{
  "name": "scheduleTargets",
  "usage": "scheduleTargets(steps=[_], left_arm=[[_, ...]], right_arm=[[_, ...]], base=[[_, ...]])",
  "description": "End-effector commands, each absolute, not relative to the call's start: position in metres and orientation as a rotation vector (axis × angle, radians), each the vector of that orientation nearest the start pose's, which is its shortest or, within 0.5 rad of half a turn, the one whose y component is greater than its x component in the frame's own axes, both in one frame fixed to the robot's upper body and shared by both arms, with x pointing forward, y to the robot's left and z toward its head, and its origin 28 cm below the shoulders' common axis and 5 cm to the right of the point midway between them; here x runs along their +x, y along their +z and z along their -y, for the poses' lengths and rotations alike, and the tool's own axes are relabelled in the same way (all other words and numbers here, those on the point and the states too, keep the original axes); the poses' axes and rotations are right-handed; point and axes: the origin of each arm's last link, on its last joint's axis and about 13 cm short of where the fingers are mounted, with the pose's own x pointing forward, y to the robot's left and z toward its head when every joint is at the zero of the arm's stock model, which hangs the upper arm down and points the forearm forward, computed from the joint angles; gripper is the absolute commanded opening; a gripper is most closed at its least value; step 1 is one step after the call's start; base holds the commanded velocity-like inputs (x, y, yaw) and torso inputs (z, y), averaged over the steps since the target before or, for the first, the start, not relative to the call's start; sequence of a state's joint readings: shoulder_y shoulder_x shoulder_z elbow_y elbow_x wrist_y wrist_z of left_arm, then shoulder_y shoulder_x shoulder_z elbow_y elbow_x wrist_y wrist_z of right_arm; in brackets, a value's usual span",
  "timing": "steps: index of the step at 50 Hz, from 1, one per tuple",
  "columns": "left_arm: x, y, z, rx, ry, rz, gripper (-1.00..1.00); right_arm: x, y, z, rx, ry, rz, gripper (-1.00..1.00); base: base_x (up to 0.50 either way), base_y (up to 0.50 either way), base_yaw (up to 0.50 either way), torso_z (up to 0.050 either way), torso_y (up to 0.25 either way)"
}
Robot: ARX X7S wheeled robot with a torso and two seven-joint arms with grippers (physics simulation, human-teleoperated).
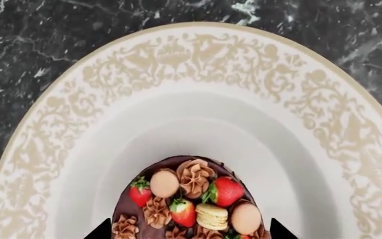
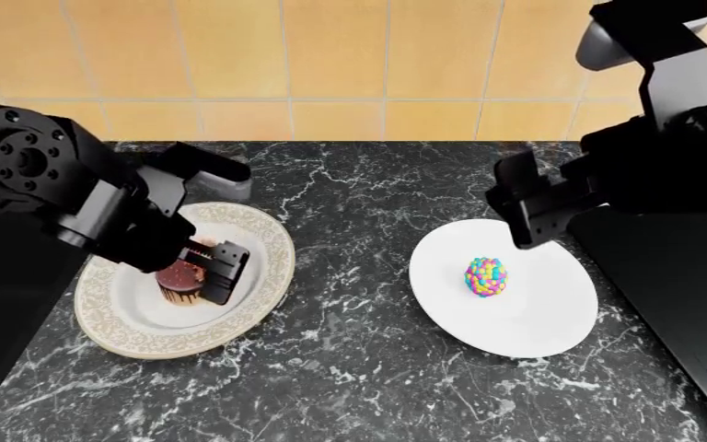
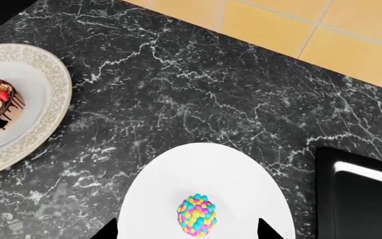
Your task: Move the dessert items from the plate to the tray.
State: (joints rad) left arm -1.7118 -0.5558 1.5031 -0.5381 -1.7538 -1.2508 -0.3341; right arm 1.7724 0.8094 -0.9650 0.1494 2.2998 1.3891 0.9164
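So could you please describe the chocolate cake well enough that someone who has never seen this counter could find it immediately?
On the black marble counter there are two plates; go to the gold-patterned plate on the robot's left. The chocolate cake sits there between the left gripper's fingers. Unlike the multicoloured sweet on the plain white plate, it is brown, topped with strawberries and macarons.

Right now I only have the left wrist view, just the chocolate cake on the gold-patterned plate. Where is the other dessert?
Observer: The egg-shaped sweet sits on a plain white plate, to the right of yours.
Operator: And the tray?
Observer: The black tray lies further right, just past the white plate.
Operator: Is the right arm busy?
Observer: No. The right gripper hangs above the sweet, jaws open, holding nothing.
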Motion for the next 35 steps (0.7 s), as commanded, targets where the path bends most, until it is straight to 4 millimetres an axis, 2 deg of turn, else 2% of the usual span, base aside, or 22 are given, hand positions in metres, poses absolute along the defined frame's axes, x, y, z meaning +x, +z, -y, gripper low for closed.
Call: scheduleTargets(steps=[1,30,31,35], left_arm=[[0.3318,0.2604,-0.2578,0.321,-0.238,-1.04,1.0],[0.3313,0.2529,-0.2575,0.363,-0.211,-1.05,1.0],[0.3312,0.253,-0.2573,0.365,-0.211,-1.049,-1.0],[0.3307,0.2567,-0.2575,0.373,-0.202,-1.037,-1.0]], right_arm=[[0.2423,0.3638,0.1576,-0.195,0.38,-0.653,1.0],[0.243,0.3594,0.1586,-0.192,0.381,-0.655,1.0],[0.243,0.3595,0.1587,-0.191,0.38,-0.655,1.0],[0.2421,0.3609,0.1589,-0.193,0.379,-0.653,1.0]], base=[[0.0,0.0,0.0,0.0,0.0],[0.0,0.0,0.0,0.0,0.0],[0.0,0.0,0.0,0.0,0.0],[0.0,0.0,0.0,0.0,0.0]])
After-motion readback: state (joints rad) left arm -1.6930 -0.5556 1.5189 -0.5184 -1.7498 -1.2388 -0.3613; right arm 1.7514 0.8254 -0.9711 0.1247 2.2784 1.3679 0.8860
